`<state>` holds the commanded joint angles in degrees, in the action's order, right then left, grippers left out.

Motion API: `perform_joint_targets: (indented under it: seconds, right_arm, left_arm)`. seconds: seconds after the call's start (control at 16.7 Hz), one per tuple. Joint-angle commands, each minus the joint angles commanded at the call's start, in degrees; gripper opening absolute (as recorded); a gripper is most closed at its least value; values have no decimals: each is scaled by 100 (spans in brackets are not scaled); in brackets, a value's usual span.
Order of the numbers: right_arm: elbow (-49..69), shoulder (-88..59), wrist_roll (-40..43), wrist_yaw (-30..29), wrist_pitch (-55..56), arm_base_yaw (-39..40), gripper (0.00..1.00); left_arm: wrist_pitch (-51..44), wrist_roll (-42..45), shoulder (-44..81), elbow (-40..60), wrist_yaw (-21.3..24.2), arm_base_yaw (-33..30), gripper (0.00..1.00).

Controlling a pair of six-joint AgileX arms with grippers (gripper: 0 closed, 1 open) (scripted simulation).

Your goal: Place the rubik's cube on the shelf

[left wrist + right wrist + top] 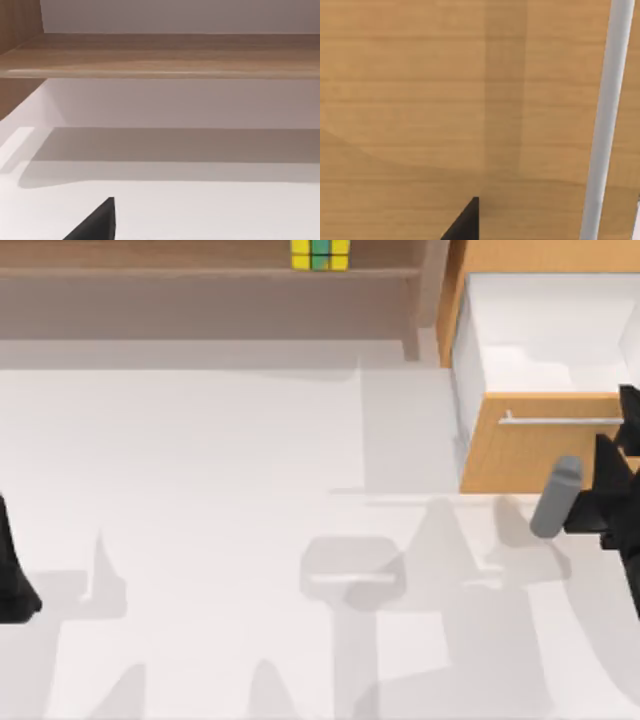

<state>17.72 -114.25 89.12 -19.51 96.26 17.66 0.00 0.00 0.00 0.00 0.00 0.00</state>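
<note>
Rubik's cube (pixel 320 254) is sitting on the shelf (pixel 200 272) along the bench's (pixel 250 540) far edge; placement is looking done. Left pincer (pixel 15 580) is idling at the left edge, right pincer (pixel 610 495) beside the open drawer's (pixel 540 440) handle (pixel 605 125); cannot tell either's finger state.

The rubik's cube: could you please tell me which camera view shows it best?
The top view: the rubik's cube sits on the shelf at the frame's upper edge. The left wrist view faces the shelf board; the right wrist view faces the drawer front.
</note>
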Motion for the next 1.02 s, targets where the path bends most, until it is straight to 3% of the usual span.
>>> perform_joint_targets:
  seconds: [0.42,1.02]
  right_arm:
    - [0,0,0,0,0,0,2]
    - [9,-15,-18,1,-24,4,0]
  left_arm:
    - [0,0,0,0,0,0,100]
    - [0,0,0,0,0,0,100]
